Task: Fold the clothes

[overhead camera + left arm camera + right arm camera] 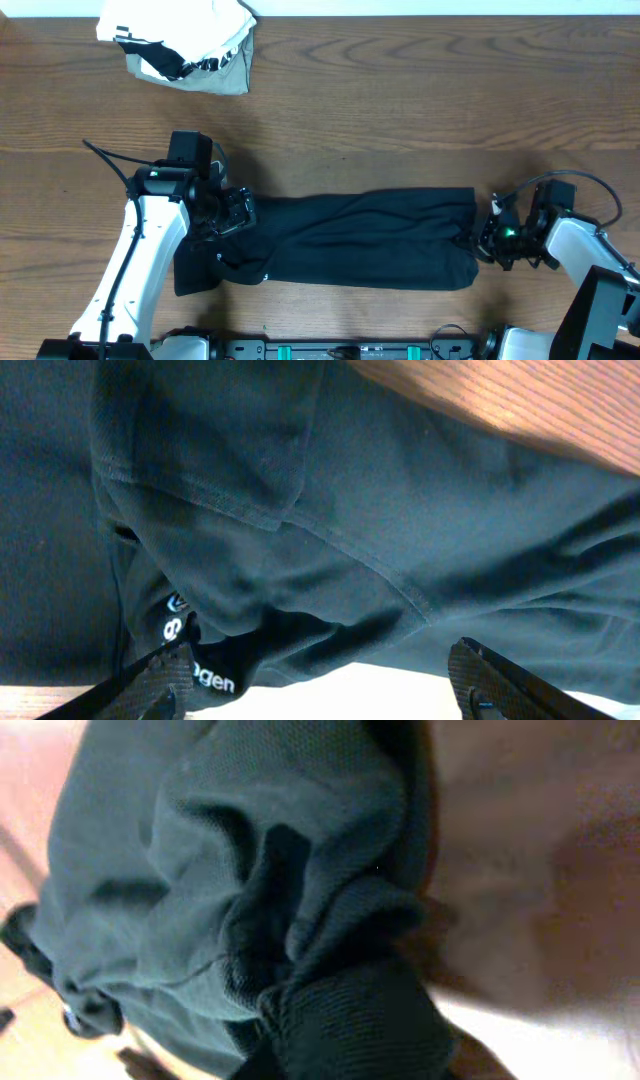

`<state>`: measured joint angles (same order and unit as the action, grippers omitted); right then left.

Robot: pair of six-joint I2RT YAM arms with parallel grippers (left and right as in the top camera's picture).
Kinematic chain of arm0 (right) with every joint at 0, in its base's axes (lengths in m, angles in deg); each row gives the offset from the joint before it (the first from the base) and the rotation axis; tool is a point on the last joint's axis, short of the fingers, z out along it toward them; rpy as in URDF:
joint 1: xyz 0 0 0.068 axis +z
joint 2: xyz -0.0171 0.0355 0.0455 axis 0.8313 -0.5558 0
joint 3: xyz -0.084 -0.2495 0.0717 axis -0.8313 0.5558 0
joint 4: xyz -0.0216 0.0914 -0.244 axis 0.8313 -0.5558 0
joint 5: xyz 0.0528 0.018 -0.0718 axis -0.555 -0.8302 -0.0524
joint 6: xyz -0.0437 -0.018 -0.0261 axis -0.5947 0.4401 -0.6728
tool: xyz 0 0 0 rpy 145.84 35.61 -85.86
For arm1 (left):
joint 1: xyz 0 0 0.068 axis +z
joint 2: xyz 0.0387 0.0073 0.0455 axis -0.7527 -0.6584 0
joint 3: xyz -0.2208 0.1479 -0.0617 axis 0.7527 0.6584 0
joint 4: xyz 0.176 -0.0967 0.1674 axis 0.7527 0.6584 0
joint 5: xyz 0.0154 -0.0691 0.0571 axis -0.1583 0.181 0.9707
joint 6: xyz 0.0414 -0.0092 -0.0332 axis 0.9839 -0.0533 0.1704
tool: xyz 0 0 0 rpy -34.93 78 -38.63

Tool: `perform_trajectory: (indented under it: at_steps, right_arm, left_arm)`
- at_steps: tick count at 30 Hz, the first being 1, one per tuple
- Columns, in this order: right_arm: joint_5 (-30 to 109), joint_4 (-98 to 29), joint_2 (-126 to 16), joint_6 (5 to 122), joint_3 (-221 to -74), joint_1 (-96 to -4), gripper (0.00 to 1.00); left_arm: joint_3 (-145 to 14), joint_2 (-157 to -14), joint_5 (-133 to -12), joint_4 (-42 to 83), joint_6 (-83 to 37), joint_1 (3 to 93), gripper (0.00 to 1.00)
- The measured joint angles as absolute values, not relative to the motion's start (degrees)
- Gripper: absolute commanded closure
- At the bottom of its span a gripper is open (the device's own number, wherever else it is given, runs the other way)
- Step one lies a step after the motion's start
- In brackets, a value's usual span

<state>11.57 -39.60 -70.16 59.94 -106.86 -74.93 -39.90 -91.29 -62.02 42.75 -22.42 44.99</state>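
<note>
The clothes (370,235) are a black garment lying as a long band across the near middle of the table. My left gripper (232,212) hovers over its left end, open. In the left wrist view its two fingers (160,680) stand wide apart above the black fabric (350,510) and a white logo (205,675), with nothing between them. My right gripper (478,240) is at the garment's right edge, shut on a bunched, ribbed fold (350,1020). That fold hides the right fingers in the right wrist view.
A white-and-grey bundle with striped trim (185,45) lies at the back left of the wooden table (400,100). The arm bases stand along the near edge. Bare wood surrounds the garment on the far side.
</note>
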Motion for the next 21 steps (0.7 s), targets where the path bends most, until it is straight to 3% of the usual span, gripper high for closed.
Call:
perform_trajectory:
  at_steps: [9, 21]
  right_arm:
    - [17.8, -42.1, -70.4, 64.3, -111.1, -74.8, 0.99]
    - [33.3, -57.7, -70.8, 65.2, -135.4, -74.8, 0.99]
  left_arm:
    - [-39.9, -91.3, -62.0, 42.8, -22.4, 45.0, 0.16]
    - [-39.9, -91.3, -62.0, 42.7, -22.4, 45.0, 0.17]
